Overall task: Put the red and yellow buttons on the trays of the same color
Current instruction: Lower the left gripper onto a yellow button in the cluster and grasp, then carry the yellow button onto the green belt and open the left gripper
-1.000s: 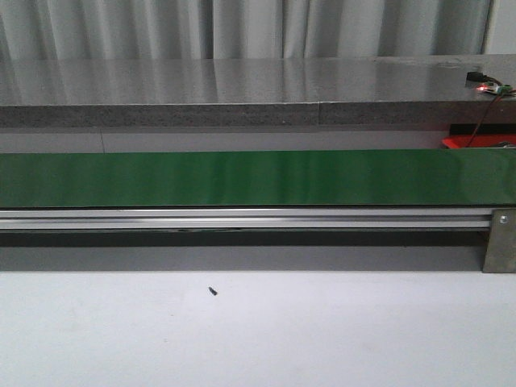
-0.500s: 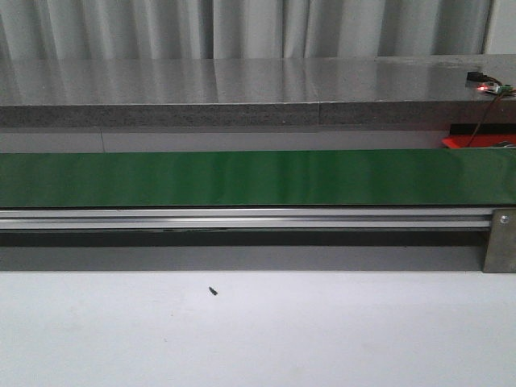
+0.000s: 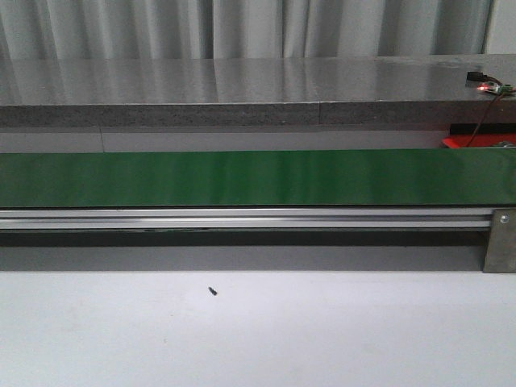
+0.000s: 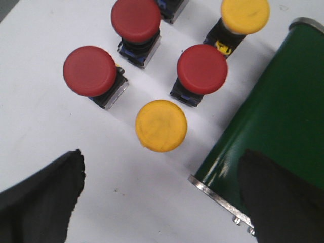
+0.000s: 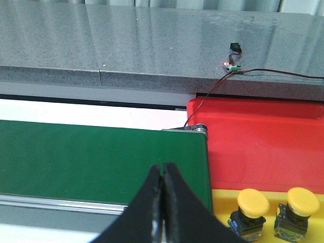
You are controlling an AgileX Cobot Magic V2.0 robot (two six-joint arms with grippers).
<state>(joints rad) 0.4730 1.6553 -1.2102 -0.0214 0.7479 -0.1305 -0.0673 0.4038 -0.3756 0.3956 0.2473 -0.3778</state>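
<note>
A: How far along are we?

B: Partly. In the right wrist view two yellow buttons (image 5: 253,201) (image 5: 302,201) already sit on the yellow tray (image 5: 223,200), and the red tray (image 5: 263,136) just behind it looks bare as far as it shows.

A: And what's left?

B: The left wrist view shows five buttons on the white table (image 4: 45,126) beside the end of the green belt (image 4: 283,126). Take the yellow button (image 4: 161,125) in the middle as the dial's centre: red buttons at ten (image 4: 90,71), eleven (image 4: 135,19) and one o'clock (image 4: 202,69), another yellow one (image 4: 245,13) further out towards one.

A: Fingers?

B: The left fingers (image 4: 43,197) are spread wide, nothing between them, hanging over that middle yellow button. The right fingers (image 5: 163,202) are pressed together, empty.

A: So no red placed yet?

B: None that I can see. I'd judge most of the sorting is still to do.
</note>
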